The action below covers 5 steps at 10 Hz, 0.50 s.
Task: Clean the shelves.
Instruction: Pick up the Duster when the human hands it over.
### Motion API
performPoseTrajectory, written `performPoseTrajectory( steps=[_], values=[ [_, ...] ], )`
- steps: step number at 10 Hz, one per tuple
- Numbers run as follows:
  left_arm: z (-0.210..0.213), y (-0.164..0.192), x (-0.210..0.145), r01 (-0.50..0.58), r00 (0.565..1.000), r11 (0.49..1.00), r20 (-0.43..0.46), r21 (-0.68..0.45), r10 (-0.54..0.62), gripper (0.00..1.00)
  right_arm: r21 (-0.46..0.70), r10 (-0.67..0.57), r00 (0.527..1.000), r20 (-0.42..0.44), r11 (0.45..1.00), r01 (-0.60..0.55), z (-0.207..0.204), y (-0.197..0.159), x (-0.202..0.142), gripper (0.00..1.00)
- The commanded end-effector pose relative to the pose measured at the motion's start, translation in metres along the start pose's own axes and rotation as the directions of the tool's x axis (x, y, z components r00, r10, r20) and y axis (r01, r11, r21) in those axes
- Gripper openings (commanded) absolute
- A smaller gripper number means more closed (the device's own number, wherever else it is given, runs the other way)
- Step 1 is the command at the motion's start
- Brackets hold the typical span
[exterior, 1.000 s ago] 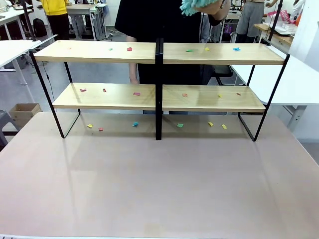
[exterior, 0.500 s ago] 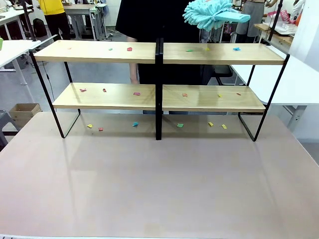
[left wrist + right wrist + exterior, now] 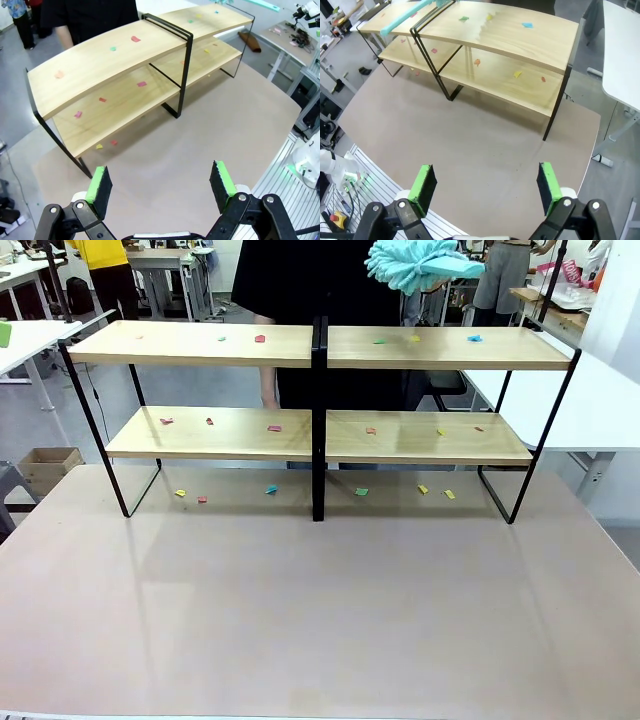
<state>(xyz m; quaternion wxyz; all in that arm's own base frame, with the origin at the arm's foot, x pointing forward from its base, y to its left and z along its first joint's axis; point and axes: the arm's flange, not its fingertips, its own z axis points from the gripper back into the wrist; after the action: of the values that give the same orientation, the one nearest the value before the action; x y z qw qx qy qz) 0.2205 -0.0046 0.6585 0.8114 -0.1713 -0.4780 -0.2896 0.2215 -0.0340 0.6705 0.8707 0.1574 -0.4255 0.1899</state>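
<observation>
While the left gripper (image 3: 160,176) and right gripper (image 3: 485,182) are hanging wide open, holding nothing, the shelves (image 3: 200,344) are standing at the far side of the table (image 3: 320,620) (paper scraps (image 3: 260,339) dotting every board). I'm judging them rigid yet tippable; steadying by the central post (image 3: 318,420) looks safest.

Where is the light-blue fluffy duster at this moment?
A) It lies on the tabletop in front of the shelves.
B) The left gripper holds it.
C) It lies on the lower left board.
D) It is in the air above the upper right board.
D: in the front view the duster is up above the upper right board of the shelves.
</observation>
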Motion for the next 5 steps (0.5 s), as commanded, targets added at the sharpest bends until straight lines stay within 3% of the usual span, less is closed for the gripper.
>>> performPoseTrajectory(
  steps=[1, 5],
  values=[
    [-0.0024, 0.0065, 0.0006, 0.018, 1.0, 1.0, -0.011, -0.011, -0.018, 1.0, 0.017, 0.029, 1.0, 0.0, 0.999, -0.029, -0.0018, -0.0017, -0.0032, 1.0],
    [-0.005, 0.0081, 0.0017, 0.022, 0.999, 1.0, -0.026, -0.012, -0.023, 1.0, 0.009, 0.013, 1.0, 0.02, 1.0, -0.014, -0.0039, -0.0011, 0.0009, 1.0]
  ],
)
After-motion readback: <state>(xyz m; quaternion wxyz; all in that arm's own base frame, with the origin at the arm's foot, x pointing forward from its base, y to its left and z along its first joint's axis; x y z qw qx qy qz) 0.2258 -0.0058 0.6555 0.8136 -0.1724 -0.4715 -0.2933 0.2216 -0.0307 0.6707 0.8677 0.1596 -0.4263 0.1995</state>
